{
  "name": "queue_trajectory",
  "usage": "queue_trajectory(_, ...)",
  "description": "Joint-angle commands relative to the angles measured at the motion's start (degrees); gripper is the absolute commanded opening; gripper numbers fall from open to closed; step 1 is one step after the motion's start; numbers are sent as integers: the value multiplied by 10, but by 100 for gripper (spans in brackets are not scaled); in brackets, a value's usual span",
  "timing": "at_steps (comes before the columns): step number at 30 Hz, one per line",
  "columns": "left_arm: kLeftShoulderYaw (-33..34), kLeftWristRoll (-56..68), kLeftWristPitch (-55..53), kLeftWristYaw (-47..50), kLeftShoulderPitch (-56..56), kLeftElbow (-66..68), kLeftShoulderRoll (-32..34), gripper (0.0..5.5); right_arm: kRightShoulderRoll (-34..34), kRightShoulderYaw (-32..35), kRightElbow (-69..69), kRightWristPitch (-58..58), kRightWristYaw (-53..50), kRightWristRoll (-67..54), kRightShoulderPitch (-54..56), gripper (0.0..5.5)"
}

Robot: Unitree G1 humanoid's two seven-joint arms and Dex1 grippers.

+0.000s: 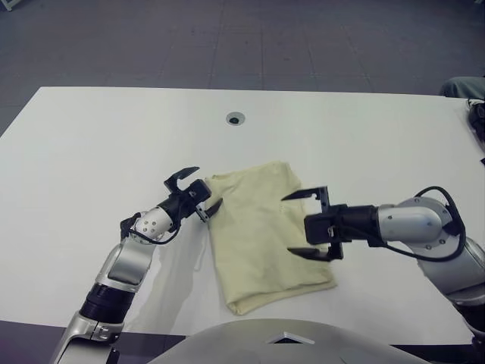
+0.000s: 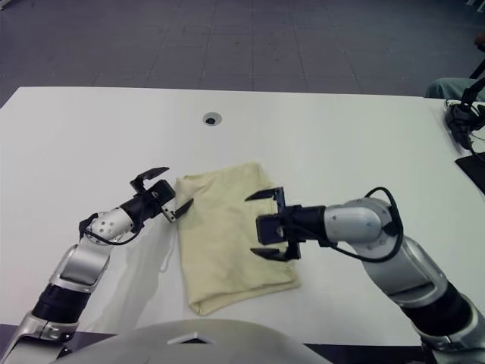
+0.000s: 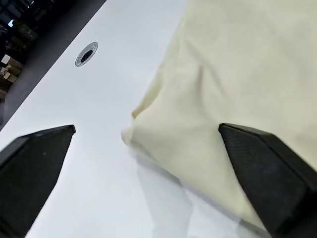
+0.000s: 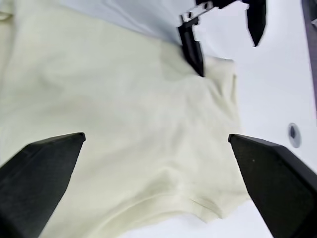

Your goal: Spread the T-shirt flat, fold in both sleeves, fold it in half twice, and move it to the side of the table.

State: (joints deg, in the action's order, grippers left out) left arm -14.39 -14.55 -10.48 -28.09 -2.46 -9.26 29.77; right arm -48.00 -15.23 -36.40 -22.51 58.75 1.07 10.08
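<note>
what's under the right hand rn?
The folded yellow T-shirt lies under the open right hand, spread on the white table. The hand is over the shirt's right side. The table beneath the cloth is covered, as are any inner folded layers.

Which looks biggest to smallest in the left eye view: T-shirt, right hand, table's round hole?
1. T-shirt
2. right hand
3. round hole
The hand seems nearer the camera, so it may look oversized.
</note>
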Motion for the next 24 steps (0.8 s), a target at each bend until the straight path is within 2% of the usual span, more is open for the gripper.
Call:
queue_trajectory(1,-47,-53,11,-5,-14,69,10,540,58,-13,92,15,-74,38,39,537)
queue_trajectory(5,-81,-76,37,-11,-43,109,-1,540,82,-31,155,49,-114,73,44,537)
queue_trajectory(15,-103,-54,100,-13,-100,198,-52,540,92,-12,156,50,-134,68,32,537)
queue_trajectory(20,-83,-43,107,-3,-93,174,-56,540,90,8,148,44,-137,57,24,537)
queue_trajectory(24,-42,-7,50,-14,-79,62,-55,540,83,40,120,25,-131,35,15,537)
